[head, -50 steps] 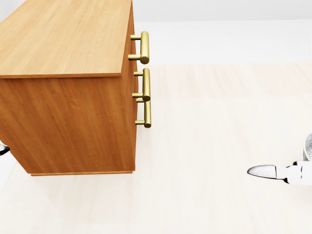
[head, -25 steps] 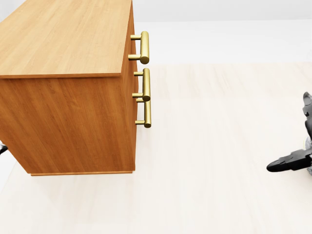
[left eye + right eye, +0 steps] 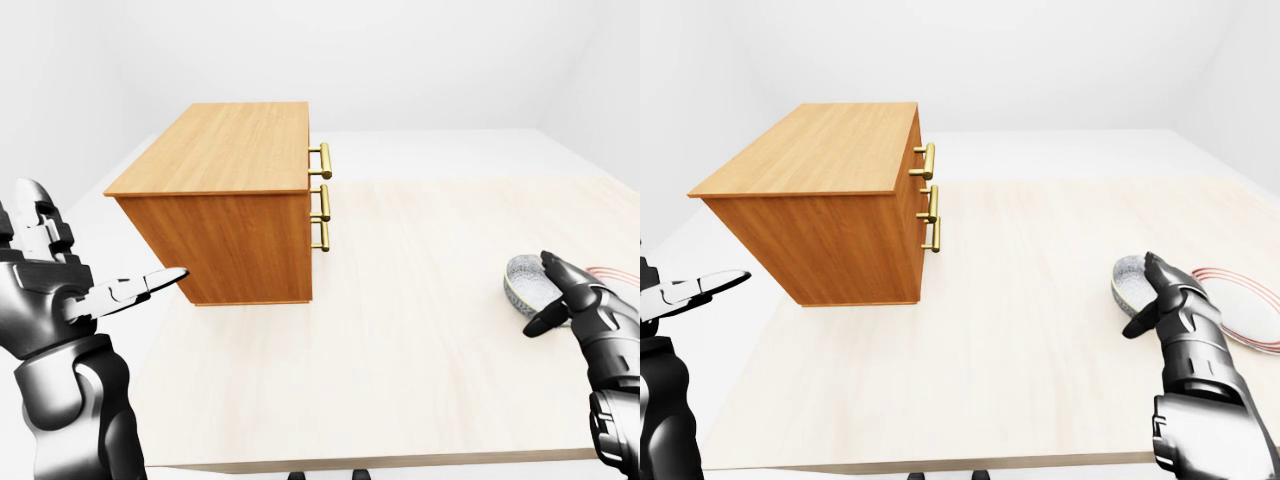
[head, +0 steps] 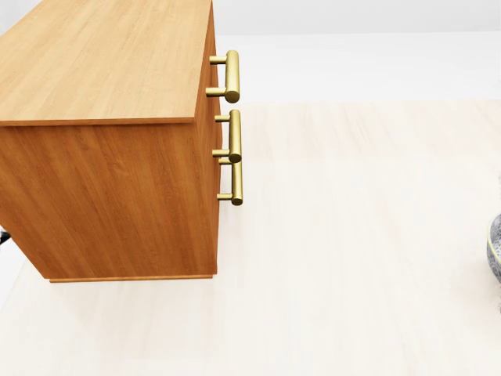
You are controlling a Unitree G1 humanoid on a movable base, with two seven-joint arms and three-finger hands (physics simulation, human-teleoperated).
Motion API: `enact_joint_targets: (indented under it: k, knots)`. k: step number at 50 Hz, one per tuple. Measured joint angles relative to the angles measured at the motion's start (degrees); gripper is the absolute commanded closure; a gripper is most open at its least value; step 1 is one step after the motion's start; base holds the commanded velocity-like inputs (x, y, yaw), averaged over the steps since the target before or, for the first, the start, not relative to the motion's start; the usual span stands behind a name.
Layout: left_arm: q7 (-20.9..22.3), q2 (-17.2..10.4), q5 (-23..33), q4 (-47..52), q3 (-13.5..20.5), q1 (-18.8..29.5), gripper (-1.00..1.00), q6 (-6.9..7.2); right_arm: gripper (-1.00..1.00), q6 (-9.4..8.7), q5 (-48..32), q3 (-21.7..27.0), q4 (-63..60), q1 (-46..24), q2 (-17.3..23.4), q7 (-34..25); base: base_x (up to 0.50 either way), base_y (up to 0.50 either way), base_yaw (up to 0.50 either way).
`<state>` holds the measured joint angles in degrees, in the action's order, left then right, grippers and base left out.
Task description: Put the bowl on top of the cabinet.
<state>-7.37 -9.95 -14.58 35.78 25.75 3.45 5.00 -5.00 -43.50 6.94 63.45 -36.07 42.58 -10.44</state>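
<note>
**Listener:** Where is the bowl?

**Operator:** The bowl [image 3: 1128,275] is small and grey. It sits on the table near the right edge of the right-eye view, well apart from the cabinet [image 3: 225,200]. My right hand [image 3: 1170,305] stands against its near rim with the fingers spread and curved. They are not closed round the bowl, and I cannot tell whether they touch it. My left hand [image 3: 55,290] is raised at the left with its fingers wide apart, holding nothing.

**Listener:** How would you do the pickup well?

**Operator:** I judge the grasp has not been made yet. I would hook a finger over the rim, press the others against the outer wall, and close firmly before lifting. Then I would carry the bowl level, high enough to pass over the cabinet's top edge. A weak pinch could let it tip.

**Listener:** What surrounds it?

**Operator:** Just right of the bowl lies a white plate [image 3: 1245,310] with red rings. The table [image 3: 420,350] is pale wood. The cabinet stands on it at the left, with a flat, bare orange-brown top and three brass handles [image 3: 322,195] facing right. The walls [image 3: 430,60] are plain white.
</note>
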Motion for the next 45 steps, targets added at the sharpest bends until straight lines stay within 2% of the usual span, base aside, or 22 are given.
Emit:
enact_joint_targets:
  k: [9,45]
  knots:
    - [0.0,0.0,0.1,0.0,-0.1,0.0,-1.0,0.0,-1.0,0.0,-1.9,-0.3,2.2,0.2,1.4,-1.3,0.0,0.0,0.0]
    - [0.2,0.3,0.4,0.3,-0.3,-0.3,-1.0,0.0,-1.0,0.0,-3.4,-1.2,4.3,-0.7,0.5,-2.9,0.0,0.0,0.0]
